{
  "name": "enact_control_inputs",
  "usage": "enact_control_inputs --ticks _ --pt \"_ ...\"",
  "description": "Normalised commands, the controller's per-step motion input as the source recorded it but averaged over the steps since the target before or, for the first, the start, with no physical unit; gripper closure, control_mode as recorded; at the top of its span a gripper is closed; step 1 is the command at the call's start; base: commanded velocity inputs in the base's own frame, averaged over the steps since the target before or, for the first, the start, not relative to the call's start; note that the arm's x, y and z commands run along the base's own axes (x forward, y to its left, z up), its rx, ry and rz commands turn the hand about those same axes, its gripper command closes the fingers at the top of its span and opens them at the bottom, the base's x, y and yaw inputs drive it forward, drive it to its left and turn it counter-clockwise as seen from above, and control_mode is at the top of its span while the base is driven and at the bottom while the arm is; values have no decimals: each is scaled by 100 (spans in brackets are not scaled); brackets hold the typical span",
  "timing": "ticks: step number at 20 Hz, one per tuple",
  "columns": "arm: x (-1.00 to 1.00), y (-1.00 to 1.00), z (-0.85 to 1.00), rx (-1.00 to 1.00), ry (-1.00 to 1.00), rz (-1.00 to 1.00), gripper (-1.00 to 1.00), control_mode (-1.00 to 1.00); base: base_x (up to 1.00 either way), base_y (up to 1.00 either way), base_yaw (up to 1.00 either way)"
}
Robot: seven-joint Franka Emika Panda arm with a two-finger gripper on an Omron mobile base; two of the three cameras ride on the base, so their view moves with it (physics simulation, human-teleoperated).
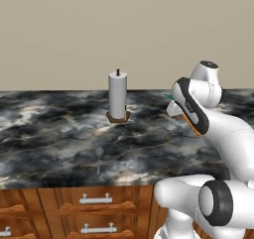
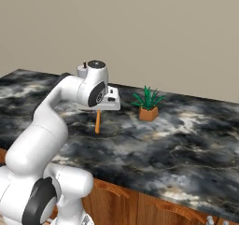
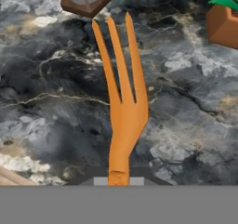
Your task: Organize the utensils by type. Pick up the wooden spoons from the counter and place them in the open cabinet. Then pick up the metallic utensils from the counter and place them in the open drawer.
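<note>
Clearly the gripper [image 2: 99, 111] is nearly closed around the handle of the wooden fork [image 3: 122, 102], holding it clear above the counter [image 2: 177, 140], presumably for carrying to the cabinet

Robot arm [image 1: 218, 134]: glossy white, rounded shells joined in a chain of thick tubular links. Dark, nearly black rings and bands mark the joints; one round black-rimmed cap sits on the lower link at 5 o'clock in the left base view. The thin orange stripe beside the black band on the upper link is the held wooden fork. The top joint ends in a flat dark disc.
</note>
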Motion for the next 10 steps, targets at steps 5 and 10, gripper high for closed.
enact_control_inputs --ticks 5,10 --pt "0 0 -1 0 0 0 100 100 -2 0 0" --pt "0 0 0 0 0 0 100 100 -31 -11 0"
